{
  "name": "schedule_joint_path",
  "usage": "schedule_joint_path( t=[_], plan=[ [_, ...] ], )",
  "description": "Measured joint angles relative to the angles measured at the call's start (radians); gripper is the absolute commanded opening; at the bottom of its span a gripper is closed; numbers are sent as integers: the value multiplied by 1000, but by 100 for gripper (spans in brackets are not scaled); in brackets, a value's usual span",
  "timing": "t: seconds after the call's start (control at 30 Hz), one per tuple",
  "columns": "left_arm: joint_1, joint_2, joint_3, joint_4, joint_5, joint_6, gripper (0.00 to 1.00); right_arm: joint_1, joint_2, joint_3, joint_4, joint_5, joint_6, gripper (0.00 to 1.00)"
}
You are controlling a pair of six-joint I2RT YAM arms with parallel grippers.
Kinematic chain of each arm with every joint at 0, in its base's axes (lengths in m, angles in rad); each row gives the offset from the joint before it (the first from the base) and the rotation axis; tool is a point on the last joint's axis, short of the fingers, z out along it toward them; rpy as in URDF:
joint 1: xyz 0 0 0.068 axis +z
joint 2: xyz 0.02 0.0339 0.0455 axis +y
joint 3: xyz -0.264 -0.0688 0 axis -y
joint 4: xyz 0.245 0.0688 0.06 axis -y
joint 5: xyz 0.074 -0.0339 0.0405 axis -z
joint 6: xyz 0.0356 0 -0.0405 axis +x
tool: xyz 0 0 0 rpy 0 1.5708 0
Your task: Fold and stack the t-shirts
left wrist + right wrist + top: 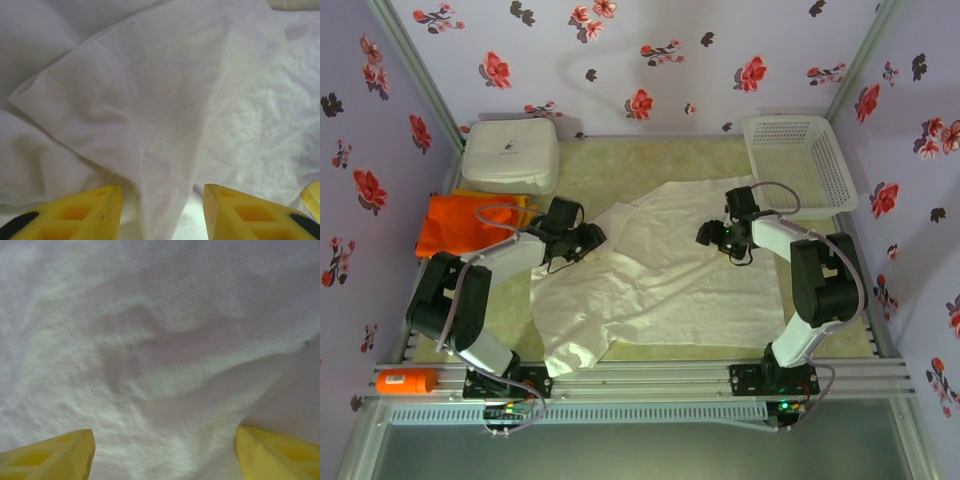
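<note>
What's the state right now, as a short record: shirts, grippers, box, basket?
white shirt: spread rumpled at centre, unfolded
orange shirt: folded, at left, yellow shirt edge behind it
left gripper: open at white shirt's left edge, cloth ridge between fingers
right gripper: open over white shirt's right part
box: back left
basket: back right

box (510, 153) back-left, basket (800, 165) back-right, shirt (660, 270) sprawled between

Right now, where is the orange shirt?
In the top view, the orange t-shirt lies at the table's left edge, on the near side of the white rounded box and just left of the left arm.
</note>
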Motion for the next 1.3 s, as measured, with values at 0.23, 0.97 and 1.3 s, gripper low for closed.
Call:
schedule_joint_path(
  t=[0.23, 0.97, 1.3],
  plan=[
    [2, 28, 0, 49, 10, -19, 35, 0, 0, 0, 0, 0, 0, 74],
    [56, 160, 201, -140, 0, 145, 0, 0, 0, 0, -1, 0, -1, 74],
    [39, 176, 496, -356, -187, 480, 0, 0, 0, 6, -14, 0, -2, 74]
  ],
)
